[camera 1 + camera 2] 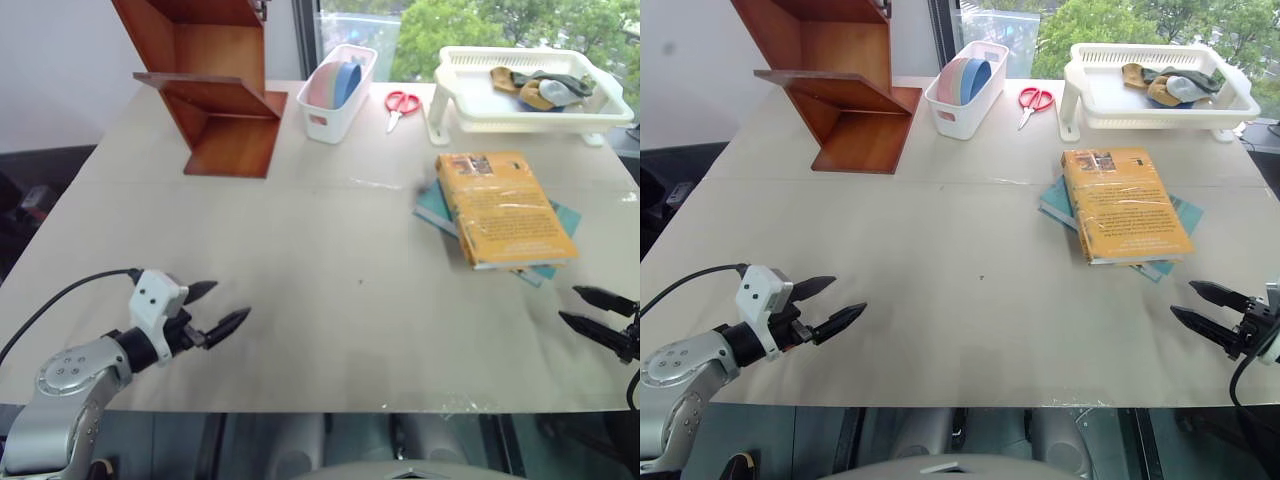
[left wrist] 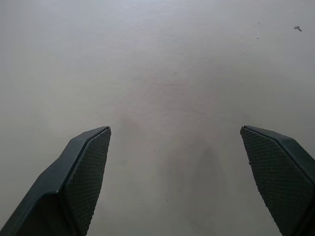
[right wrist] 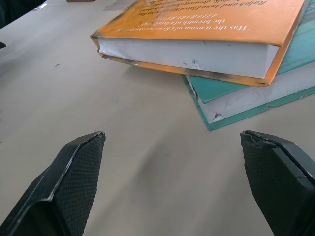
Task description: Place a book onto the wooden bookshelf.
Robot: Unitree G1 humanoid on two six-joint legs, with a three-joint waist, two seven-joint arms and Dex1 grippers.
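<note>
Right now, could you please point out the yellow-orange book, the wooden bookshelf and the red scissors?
yellow-orange book (image 1: 505, 208), left eye view, middle of its cover.
wooden bookshelf (image 1: 232, 146), left eye view, base board.
red scissors (image 1: 402, 102), left eye view, handles.

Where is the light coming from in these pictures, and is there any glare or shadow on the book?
Left eye view: daylight comes through the window behind the table, and the book shows pale sheen streaks on its glossy cover. Right wrist view: the book casts a soft shadow onto the table beneath its overhanging edge.

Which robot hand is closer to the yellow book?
The right. The right gripper hovers open just in front of the yellow book, near its front edge. The left gripper is open far across the table.
</note>
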